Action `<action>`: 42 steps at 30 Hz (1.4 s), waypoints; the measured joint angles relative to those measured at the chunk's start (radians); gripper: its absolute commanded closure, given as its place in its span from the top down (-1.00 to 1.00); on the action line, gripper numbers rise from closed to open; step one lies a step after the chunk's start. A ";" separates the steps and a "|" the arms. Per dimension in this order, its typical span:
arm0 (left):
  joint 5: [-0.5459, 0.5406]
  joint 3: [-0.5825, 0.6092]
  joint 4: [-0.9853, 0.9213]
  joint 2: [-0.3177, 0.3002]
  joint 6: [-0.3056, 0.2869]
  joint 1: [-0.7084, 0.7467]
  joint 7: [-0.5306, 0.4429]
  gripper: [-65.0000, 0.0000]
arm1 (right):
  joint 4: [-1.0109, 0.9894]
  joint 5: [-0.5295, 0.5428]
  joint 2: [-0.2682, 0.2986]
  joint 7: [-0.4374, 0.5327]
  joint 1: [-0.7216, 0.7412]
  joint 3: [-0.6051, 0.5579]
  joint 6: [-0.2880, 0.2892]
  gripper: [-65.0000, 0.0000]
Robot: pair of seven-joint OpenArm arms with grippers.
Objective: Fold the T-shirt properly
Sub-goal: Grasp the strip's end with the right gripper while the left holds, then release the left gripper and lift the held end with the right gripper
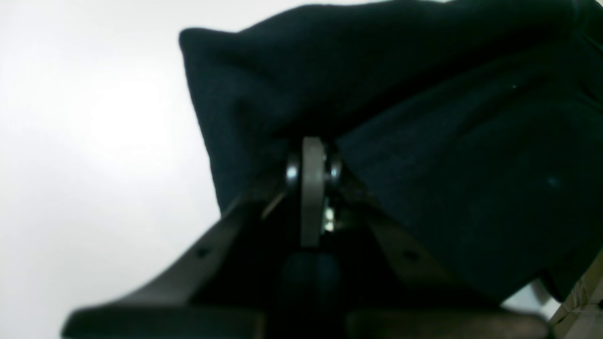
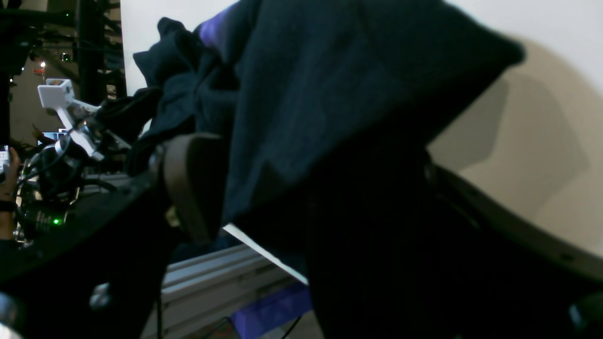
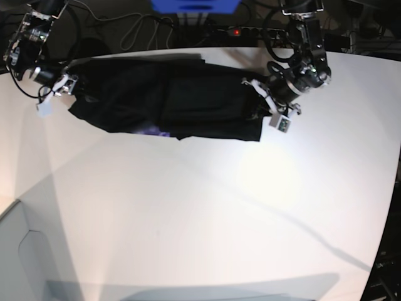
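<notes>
The black T-shirt (image 3: pixel 169 100) is stretched out across the far part of the white table (image 3: pixel 219 219), between my two grippers. A purplish patch (image 3: pixel 153 132) shows at its near edge. On the base view's right, my left gripper (image 3: pixel 258 100) is shut on one end of the cloth. The left wrist view shows its jaws (image 1: pixel 313 146) pressed together on a fold of the T-shirt (image 1: pixel 424 141). On the base view's left, my right gripper (image 3: pixel 66 84) meets the other end. Its fingers (image 2: pixel 188 183) stand wide apart, with the T-shirt (image 2: pixel 330 94) draped between and over them.
A power strip (image 3: pixel 235 31) with a red light, cables and a blue box (image 3: pixel 194 5) lie beyond the table's far edge. The right wrist view shows an aluminium rail (image 2: pixel 212 273) under the table edge and a person's hand (image 2: pixel 7 174) at the far left.
</notes>
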 measured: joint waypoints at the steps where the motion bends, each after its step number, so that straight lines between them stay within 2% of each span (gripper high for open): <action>1: 0.000 0.000 0.000 0.000 0.000 0.000 0.000 -1.00 | 0.000 0.000 0.000 0.000 0.000 -0.002 0.000 0.61; 6: 0.000 0.000 0.000 0.000 0.000 0.000 0.000 -1.00 | 0.000 0.000 0.000 -0.001 0.002 -0.002 0.000 0.56; 13: 0.000 0.000 0.000 0.000 0.000 0.000 0.000 -1.00 | -0.002 -0.032 -0.002 -0.014 0.002 -0.002 0.000 -0.08; 16: 0.000 0.000 0.000 0.000 0.000 0.000 0.000 -1.00 | -0.004 -0.047 -0.003 -0.023 0.001 -0.004 0.001 -0.27; 20: 0.000 0.000 0.000 0.000 0.000 0.000 0.000 -1.00 | -0.004 -0.053 -0.005 -0.024 0.000 -0.004 0.001 -0.37; 31: 0.000 0.000 0.000 0.000 0.000 0.000 0.000 -1.00 | -0.009 -0.052 -0.005 -0.026 0.000 -0.006 0.001 -0.39; 34: 0.000 0.000 0.000 0.000 0.000 0.000 0.000 -1.00 | -0.010 -0.056 -0.005 -0.027 0.000 -0.008 0.001 -0.56; 38: 0.000 0.000 0.000 0.000 0.000 0.000 0.000 -1.00 | -0.010 -0.064 -0.005 -0.034 0.000 -0.010 0.003 -0.90; 42: 0.000 0.000 0.000 0.000 0.000 0.000 0.000 -1.00 | -0.014 -0.069 -0.005 -0.040 0.015 -0.010 0.003 -1.00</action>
